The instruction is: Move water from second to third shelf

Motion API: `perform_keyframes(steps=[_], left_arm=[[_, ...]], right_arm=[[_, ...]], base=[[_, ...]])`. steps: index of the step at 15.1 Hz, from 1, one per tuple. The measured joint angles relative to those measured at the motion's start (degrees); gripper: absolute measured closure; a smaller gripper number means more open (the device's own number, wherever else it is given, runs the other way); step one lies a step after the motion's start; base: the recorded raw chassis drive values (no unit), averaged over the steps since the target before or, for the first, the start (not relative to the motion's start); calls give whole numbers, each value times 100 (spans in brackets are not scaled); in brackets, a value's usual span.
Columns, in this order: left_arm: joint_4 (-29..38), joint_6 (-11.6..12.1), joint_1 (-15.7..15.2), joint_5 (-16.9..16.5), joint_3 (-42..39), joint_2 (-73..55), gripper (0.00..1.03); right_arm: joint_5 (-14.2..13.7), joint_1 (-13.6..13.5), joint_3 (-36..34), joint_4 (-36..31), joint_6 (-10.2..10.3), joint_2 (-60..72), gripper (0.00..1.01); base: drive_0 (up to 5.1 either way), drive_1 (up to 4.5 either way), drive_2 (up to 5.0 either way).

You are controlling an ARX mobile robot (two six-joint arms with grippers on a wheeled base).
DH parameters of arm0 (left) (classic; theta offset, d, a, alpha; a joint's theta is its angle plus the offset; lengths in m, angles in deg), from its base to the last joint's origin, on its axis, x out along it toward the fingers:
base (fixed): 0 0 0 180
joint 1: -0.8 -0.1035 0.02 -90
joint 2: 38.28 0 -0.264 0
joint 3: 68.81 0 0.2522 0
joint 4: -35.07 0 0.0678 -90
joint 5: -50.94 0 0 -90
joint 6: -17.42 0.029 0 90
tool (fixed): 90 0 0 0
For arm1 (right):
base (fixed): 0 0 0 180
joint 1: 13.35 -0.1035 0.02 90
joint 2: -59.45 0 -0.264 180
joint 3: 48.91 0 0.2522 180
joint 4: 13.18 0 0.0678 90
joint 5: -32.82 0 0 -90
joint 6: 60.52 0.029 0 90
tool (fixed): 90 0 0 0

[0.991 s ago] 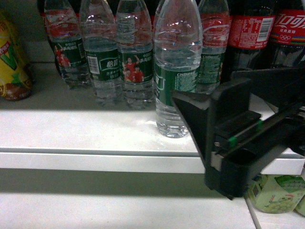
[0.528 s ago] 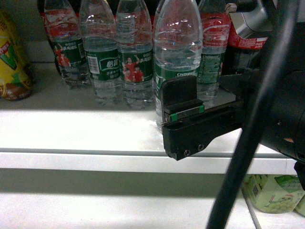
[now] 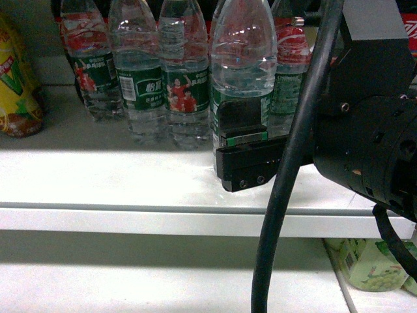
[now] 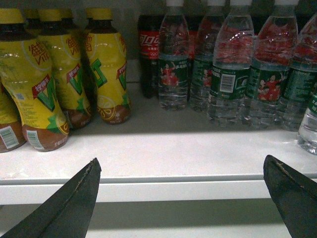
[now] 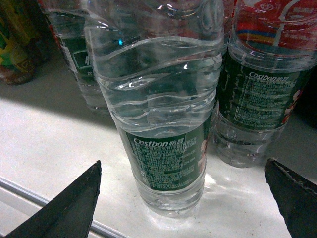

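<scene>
Water (image 5: pixel 166 124) is standing upright near the shelf's (image 3: pixel 130 176) front edge, ahead of the bottle row. Right gripper (image 5: pixel 183 198) is flanking it, jaws spread wide, not touching. Left gripper (image 4: pixel 185 198) is hanging open before the shelf edge.

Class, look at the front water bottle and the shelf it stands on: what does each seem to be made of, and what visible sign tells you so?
The front water bottle: likely thin clear plastic, glossy; you see through its moulded ribs, which catch highlights. Its label looks like printed green film wrap. The shelf: smooth white, probably painted metal or laminate; a faint sheen, material uncertain.
</scene>
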Motion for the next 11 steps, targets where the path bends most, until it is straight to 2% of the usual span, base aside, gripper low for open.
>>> perform_keyframes(steps=[9,11], left_arm=[[0,0,0,0,0,0,5],[0,0,0,0,0,0,5]], right_arm=[[-234,-328,538,-9,35,538,3],[-584,-463,949,-20,90,946,3]], base=[[0,0,0],[0,0,0]])
